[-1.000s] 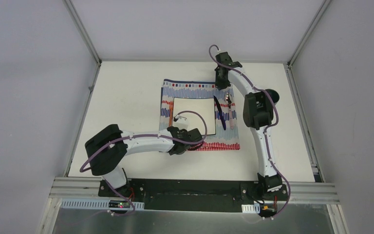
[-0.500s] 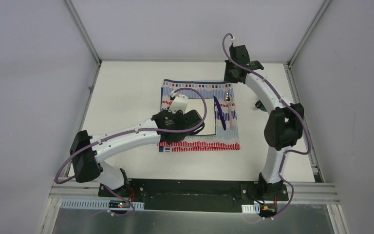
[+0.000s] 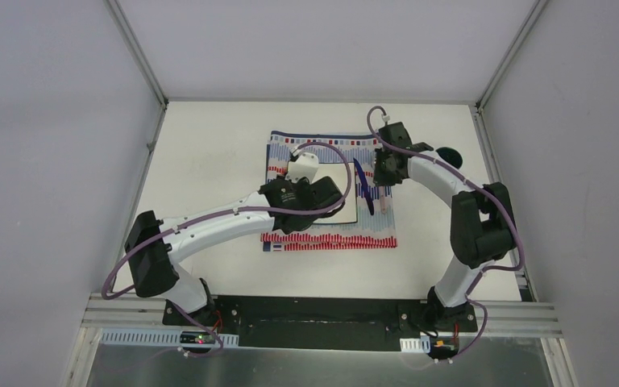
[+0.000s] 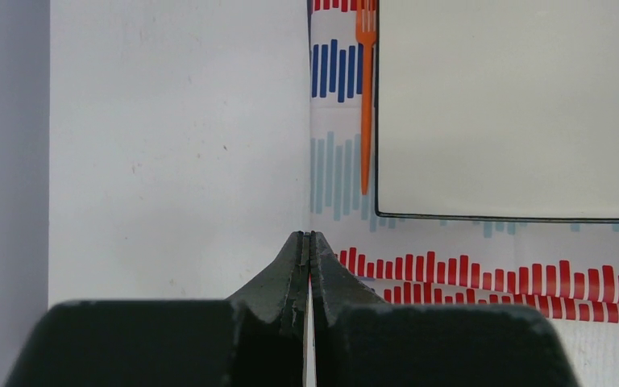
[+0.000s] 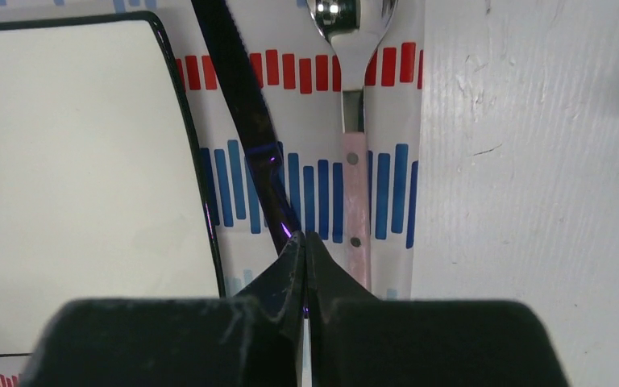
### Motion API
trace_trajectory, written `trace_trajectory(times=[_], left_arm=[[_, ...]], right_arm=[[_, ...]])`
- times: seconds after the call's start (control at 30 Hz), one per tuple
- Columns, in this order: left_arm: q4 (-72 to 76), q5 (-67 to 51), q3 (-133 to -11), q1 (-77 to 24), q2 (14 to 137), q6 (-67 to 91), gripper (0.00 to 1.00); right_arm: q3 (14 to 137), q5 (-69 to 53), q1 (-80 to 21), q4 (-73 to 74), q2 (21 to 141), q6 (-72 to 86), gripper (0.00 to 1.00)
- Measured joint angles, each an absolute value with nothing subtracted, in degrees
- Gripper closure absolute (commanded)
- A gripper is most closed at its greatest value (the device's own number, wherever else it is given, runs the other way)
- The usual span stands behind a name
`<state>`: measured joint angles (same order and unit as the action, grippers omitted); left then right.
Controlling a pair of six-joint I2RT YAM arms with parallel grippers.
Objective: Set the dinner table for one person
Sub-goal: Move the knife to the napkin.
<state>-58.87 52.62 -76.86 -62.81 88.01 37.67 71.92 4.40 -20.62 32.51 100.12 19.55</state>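
The dinner table (image 3: 209,161) carries a striped red-blue-white cloth (image 3: 330,145) with a white square plate (image 4: 516,105) on it. An orange fork (image 4: 366,105) lies along the plate's left edge. On the other side of the plate, a dark blue knife (image 5: 246,105) and a pink-handled spoon (image 5: 353,201) lie on the cloth. My left gripper (image 4: 307,238) is shut and empty over the cloth's left edge, by the near red stripes. My right gripper (image 5: 306,238) is also shut and empty. It hovers over the knife's handle end, just left of the spoon's handle.
A dark round object (image 3: 449,153) sits on the table right of the cloth, behind the right arm. The left arm reaches across the plate's near left part in the top view. Grey rails and walls bound the table.
The left arm swung from the cloth's near edge up over the plate's left side. The right arm drew back from the cloth's far edge to above the knife and spoon. Both grippers stayed shut.
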Motion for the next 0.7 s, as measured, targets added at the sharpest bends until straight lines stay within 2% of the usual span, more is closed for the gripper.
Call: trace_trajectory(times=[0.37, 0.7], left_arm=[[-57.36, 52.62, -75.94, -59.16, 83.99, 35.99, 1.00], [-56.01, 52.31, -74.06, -57.63, 83.83, 35.24, 1.00]], right_arm=[[70.74, 1.41, -21.02, 29.91, 99.98, 21.19, 1.00], [72.42, -1.85, -22.00, 28.95, 105.80, 21.89, 1.00]])
